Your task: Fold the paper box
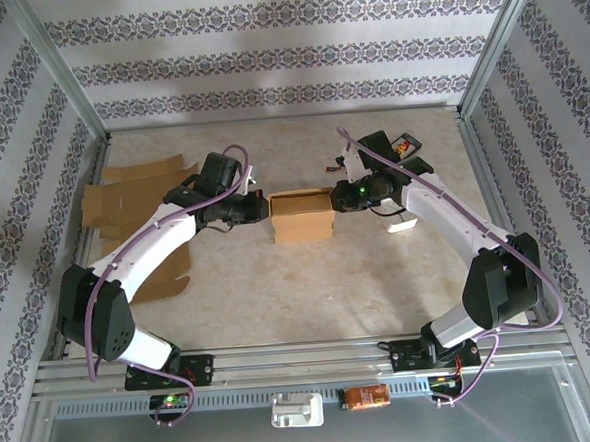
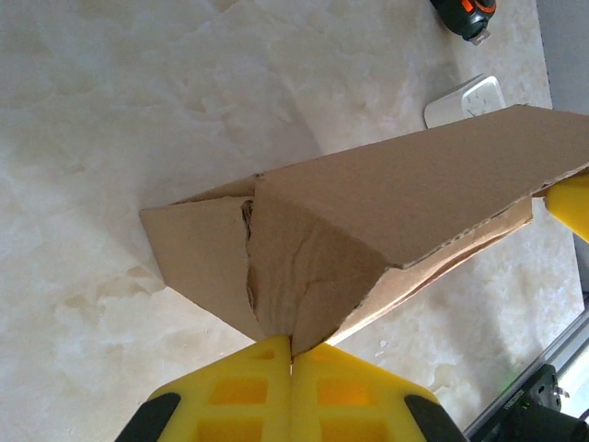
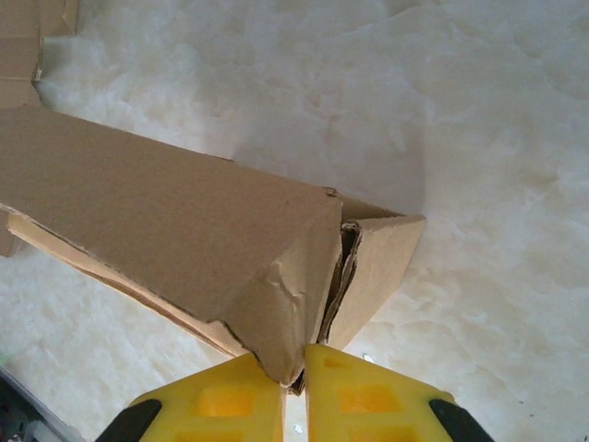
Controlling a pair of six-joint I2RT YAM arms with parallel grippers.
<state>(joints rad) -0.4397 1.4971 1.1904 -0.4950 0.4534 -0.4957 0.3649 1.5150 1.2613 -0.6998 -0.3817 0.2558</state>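
- long axis of the paper box (image 1: 303,215) ran left to right between the arms;
- left jaws pinched its left end; right jaws pinched its right end

Left arm (image 1: 141,245) and right arm (image 1: 455,216): white link shells are paired with black joint housings. A purple cable (image 1: 233,153) is looped along each arm. Both bases (image 1: 169,372) are finished in black. A green LED (image 1: 361,189) is lit at the right wrist, and another is seen by the left base. Left gripper (image 2: 292,348) and right gripper (image 3: 294,373): the fingers (image 2: 235,396) are moulded in yellow with rectangular recesses, and black backing is seen at the outer edges.
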